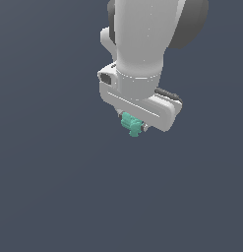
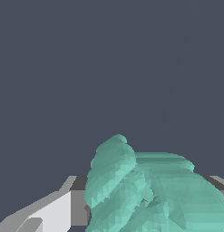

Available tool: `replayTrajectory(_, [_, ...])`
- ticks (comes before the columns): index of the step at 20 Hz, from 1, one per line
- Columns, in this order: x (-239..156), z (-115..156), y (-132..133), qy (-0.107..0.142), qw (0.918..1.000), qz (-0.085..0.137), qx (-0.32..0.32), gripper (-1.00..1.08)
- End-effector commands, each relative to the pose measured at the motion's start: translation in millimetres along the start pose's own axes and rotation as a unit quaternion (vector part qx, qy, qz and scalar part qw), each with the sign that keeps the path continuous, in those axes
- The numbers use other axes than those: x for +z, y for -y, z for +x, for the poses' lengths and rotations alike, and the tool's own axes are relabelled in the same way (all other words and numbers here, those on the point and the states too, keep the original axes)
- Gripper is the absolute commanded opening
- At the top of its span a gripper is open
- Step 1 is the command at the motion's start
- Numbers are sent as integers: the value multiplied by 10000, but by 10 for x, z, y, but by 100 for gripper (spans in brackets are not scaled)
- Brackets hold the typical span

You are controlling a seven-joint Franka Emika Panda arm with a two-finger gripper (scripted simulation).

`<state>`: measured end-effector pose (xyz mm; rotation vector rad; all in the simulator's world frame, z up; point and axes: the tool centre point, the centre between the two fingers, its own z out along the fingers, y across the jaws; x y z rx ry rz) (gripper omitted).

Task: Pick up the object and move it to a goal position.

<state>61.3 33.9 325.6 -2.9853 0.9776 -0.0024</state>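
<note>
Just above the exterior view's centre, the white gripper pointed down, closed on the teal object, which filled the wrist view's lower right.

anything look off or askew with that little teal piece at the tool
Nothing stands out. The teal piece sits tucked under the tool, apparently gripped, with the fingers showing on either side. In the wrist view it fills the foreground, intact. No surface or other items are visible.
</note>
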Motion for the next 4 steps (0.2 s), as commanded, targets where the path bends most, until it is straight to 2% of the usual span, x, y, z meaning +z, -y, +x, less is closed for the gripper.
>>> replayTrajectory(1, [-52,-3,5,6,10000,-5,1,-100])
replayTrajectory(4, [-61,0,12,7,10000,-4,-1,-100])
